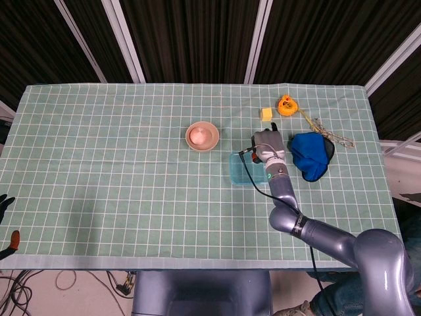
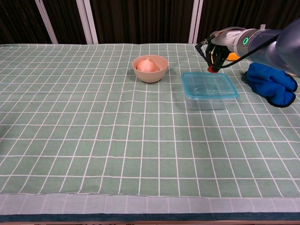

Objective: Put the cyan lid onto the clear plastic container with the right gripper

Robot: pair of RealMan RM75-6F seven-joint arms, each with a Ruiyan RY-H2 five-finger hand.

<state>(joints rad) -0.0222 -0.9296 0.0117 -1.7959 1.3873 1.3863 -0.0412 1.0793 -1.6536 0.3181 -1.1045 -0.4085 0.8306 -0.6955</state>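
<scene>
The cyan lid lies flat on top of the clear plastic container, right of the table's middle; in the head view the lid shows partly under my right arm. My right hand hangs just above the lid's far edge, fingers pointing down and holding nothing, its red fingertip a little clear of the lid. From above, the right hand sits at the container's far right corner. Only dark fingertips of my left hand show at the lower left frame edge, above the table.
A tan bowl with a pinkish round thing in it stands left of the container. A blue cloth lies close on the right. Further back are a yellow block, an orange object and a rope.
</scene>
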